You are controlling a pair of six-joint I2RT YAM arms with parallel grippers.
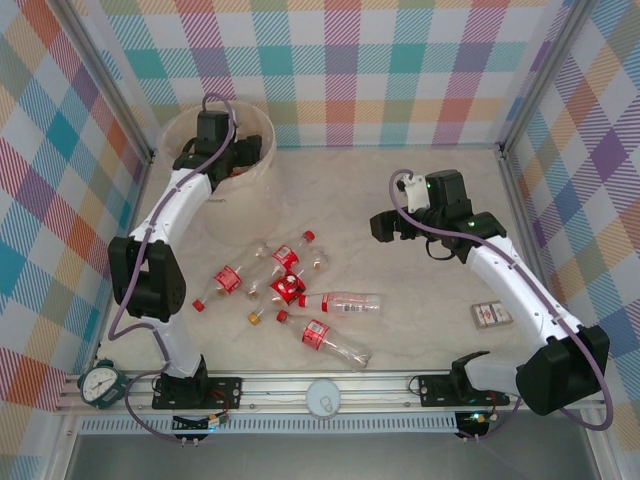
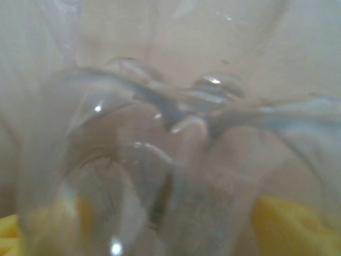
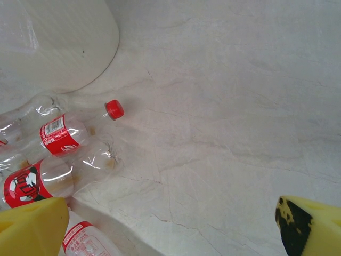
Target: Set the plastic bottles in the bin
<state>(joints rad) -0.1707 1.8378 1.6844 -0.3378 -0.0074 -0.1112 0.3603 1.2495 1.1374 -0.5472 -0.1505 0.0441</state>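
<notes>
Top external view places the left gripper (image 1: 215, 150) over the mouth of the bin (image 1: 270, 140). A clear bottle (image 2: 176, 160), blurred, sits right against its wrist camera, and its jaws are open, though whether they are moving cannot be told. The right gripper (image 1: 384, 228) hangs with jaws wide and empty. The other plastic bottles (image 1: 290, 290) lie clustered on the tabletop (image 1: 420, 340). Expect light, thin-walled, slippery, crushable bodies; grip across the labelled midsection.

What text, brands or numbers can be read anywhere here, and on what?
None reads clearly.
Capped bottle, red label: white print block, too blurred.
Second bottle, red label: black-and-white logo, no letters legible.
Third bottle, red label: small white print, too blurred.
Box: red-and-white print, too small.
Dial: face marks too small.
</notes>
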